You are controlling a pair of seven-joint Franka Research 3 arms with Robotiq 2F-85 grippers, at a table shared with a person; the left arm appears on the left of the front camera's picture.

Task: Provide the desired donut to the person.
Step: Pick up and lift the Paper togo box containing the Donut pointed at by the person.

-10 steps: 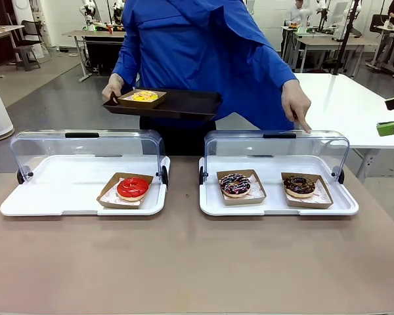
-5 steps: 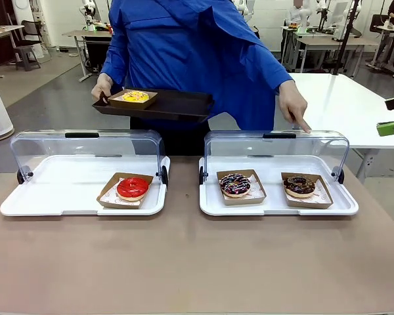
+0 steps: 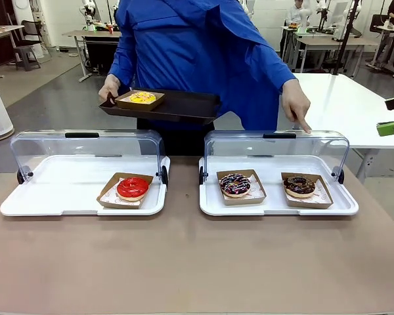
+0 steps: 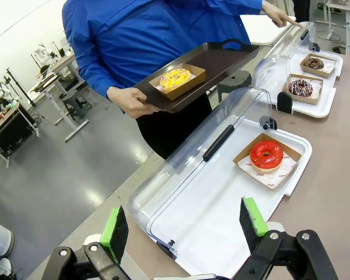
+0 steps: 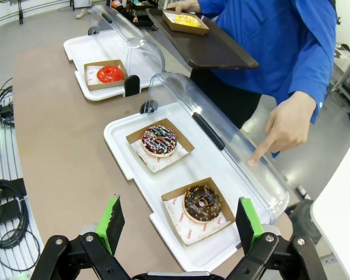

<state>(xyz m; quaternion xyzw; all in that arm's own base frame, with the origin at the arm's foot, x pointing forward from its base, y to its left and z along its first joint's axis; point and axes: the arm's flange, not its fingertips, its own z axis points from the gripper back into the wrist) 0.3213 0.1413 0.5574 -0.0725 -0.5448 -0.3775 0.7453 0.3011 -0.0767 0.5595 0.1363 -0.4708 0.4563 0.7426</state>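
right wrist view: the person's hand [image 5: 287, 125] points at the chocolate donut [image 5: 202, 203]. left gripper [image 4: 184, 223] and right gripper [image 5: 179, 224] gape empty; pinch its paper tray [image 5: 170, 197] by the edge, not icing.

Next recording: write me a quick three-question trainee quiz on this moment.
1. What lies on the black tray that the person carries?
2. True or false: the left case holds two donuts.
3. The person's free hand points down at: A the black tray, B the left case, C the right case.
Key: 1 a yellow donut; 2 false, one red donut; 3 C, at the end where the chocolate donut sits.
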